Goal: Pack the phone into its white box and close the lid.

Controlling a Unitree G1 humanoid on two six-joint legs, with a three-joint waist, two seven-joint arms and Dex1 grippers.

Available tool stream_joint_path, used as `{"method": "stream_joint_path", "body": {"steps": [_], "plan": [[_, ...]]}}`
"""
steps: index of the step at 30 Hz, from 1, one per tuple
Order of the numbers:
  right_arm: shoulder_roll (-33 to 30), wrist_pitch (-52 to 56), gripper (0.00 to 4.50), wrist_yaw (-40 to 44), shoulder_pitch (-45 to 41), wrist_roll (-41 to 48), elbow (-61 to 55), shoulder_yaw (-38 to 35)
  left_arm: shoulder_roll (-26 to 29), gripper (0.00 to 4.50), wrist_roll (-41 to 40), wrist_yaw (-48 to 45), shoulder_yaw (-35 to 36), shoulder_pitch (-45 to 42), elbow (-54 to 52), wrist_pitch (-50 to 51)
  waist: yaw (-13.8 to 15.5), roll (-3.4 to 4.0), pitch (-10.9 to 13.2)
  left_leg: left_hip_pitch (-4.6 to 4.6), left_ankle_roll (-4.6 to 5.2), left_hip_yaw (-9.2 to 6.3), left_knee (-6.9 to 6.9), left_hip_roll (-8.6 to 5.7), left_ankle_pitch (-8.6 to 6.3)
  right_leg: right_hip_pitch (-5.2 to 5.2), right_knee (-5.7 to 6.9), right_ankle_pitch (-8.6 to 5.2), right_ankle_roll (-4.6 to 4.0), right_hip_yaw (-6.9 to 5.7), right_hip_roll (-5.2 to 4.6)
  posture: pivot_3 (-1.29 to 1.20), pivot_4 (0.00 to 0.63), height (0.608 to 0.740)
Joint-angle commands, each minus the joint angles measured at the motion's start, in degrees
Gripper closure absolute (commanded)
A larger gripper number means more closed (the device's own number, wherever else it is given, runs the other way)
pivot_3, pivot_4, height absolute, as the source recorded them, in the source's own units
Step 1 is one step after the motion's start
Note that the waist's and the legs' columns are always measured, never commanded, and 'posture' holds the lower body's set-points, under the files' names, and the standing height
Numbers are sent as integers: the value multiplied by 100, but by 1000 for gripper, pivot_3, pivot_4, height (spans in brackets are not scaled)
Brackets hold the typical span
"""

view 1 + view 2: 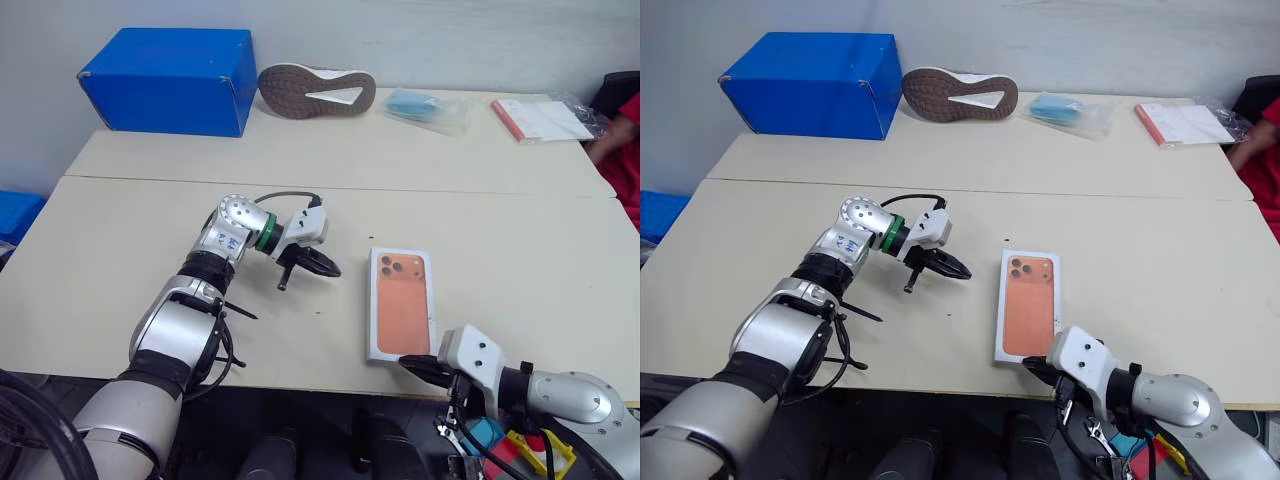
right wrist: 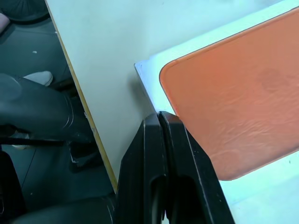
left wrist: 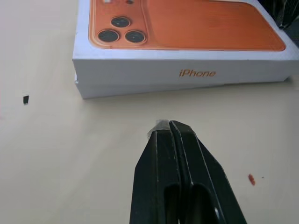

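lid on white box, side reads "iphone", orange phone picture.

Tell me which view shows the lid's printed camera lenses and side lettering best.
The left wrist view: the lid sits close, with its three printed lenses and the iPhone lettering on its side wall readable. Both eye views show the whole lid from above, lenses small, no lettering. The right wrist view shows one plain orange corner.

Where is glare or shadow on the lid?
Right wrist view: the lid glows pale blue-white at its rim, washed out by light, near the right gripper. Left wrist view: its side wall is evenly lit, a thin shadow beneath. Eye views: no glare.
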Motion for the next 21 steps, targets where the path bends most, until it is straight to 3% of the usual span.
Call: {"method": "stream_joint_path", "body": {"steps": [1, 12, 18, 21], "plan": [[-153, -58, 4492, 166, 19, -77, -80, 133, -74, 4500, -121, 10, 74, 40, -269, 112, -3, 0, 0, 1, 0, 0, 0, 0, 0, 0, 1, 0, 0, 1, 0, 0, 150, 740], [205, 0, 4492, -226, -571, -292, 266, 240, -265, 4500, -228, 88, 148, 33, -532, 399, -9, 0, 0, 0, 0, 4, 5, 0, 0, -2, 5, 1, 2, 5, 0, 0, 150, 740], [273, 404, 4492, -54, -402, 712, -336, -242, -386, 4500, -361, 106, 261, -74, -527, 613, -7, 0, 0, 0, 0, 3, 5, 0, 0, -2, 4, 1, 2, 4, 0, 0, 150, 740], [524, 741, 4492, -347, -644, 1213, -217, -632, -613, 4500, -346, 326, 264, -121, -451, 591, 11, 0, 0, 0, 0, 1, 8, 0, 0, 0, 4, 2, 3, 3, -1, 0, 150, 740]]}}
